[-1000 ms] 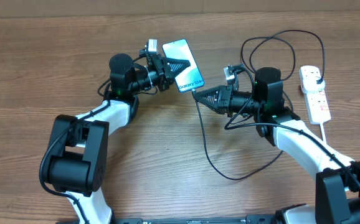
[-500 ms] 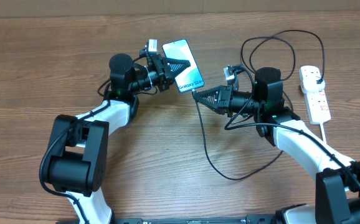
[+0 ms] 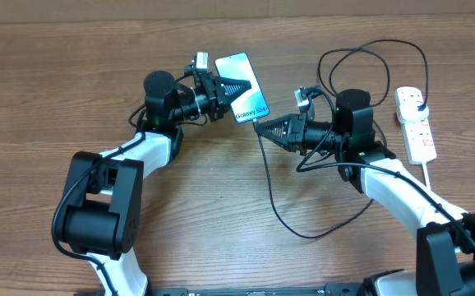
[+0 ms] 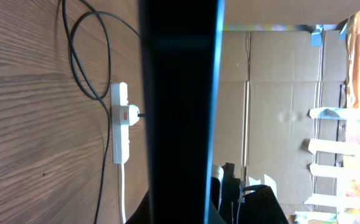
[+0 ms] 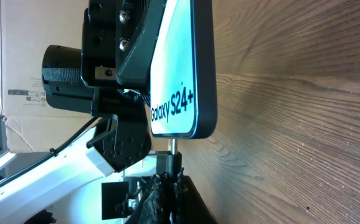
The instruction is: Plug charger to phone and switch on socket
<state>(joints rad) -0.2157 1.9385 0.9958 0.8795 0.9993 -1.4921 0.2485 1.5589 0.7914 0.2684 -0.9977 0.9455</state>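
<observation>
Phone [image 3: 236, 64], seen overhead near the table's [image 3: 73, 66] far edge, is clenched in the left gripper [image 3: 234, 86]. The right gripper [image 3: 260, 124], nearer arm, pinches the charger [image 3: 272, 201] tip in line with the phone's long axis, just off its near end.

Left wrist: phone edge-on, socket [image 4: 121, 124] beyond.

Right wrist: tip just under the Galaxy edge, contact unclear.

Nothing has shifted since a second ago.

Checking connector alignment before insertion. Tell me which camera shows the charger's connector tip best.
Right wrist: the connector tip shows close up, at the bottom edge of the phone. In the overhead view it is too small to make out at the right gripper. The left wrist view shows none of it; the phone blocks the middle.
</observation>
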